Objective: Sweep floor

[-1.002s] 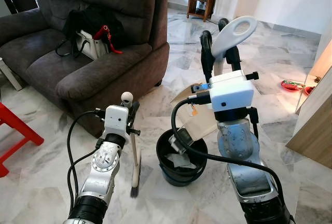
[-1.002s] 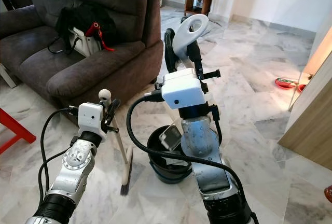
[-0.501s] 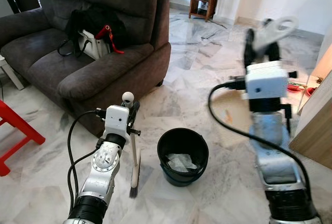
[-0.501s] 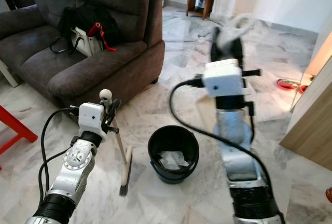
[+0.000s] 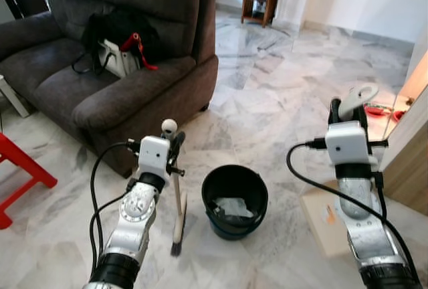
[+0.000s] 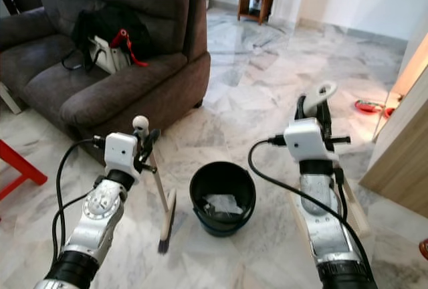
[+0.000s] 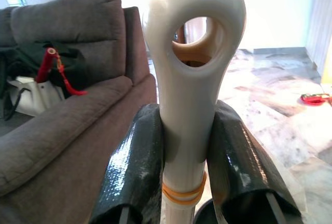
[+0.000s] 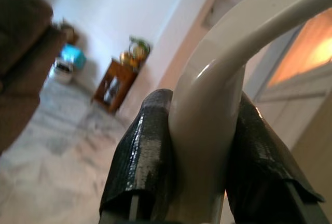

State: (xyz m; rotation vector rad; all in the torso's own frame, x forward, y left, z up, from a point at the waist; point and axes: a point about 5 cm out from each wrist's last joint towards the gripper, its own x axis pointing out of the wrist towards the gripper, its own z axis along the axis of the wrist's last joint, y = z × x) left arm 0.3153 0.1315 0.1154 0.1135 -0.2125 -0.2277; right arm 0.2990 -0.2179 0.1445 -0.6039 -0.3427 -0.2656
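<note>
My left gripper (image 5: 172,144) is shut on a cream broom handle (image 7: 189,89) with a ring at its top. The broom stands nearly upright, its dark bristles (image 5: 176,241) touching the marble floor left of a black bucket (image 5: 231,227). Crumpled paper (image 5: 234,207) lies inside the bucket. My right gripper (image 5: 349,112) is shut on the cream loop handle (image 8: 218,105) of a dustpan. Its tan pan (image 5: 326,219) is moving low over the floor to the right of the bucket.
A grey sofa (image 5: 127,91) with a black bag (image 5: 117,31) stands at the back left. A red stool (image 5: 23,168) is at the far left. A wooden cabinet side (image 5: 408,165) rises at the right, with a red dish (image 5: 378,110) on the floor near it.
My right arm has swung the dustpan from above the bucket out to the right and lowered it towards the floor. The left arm and broom have stayed put.
</note>
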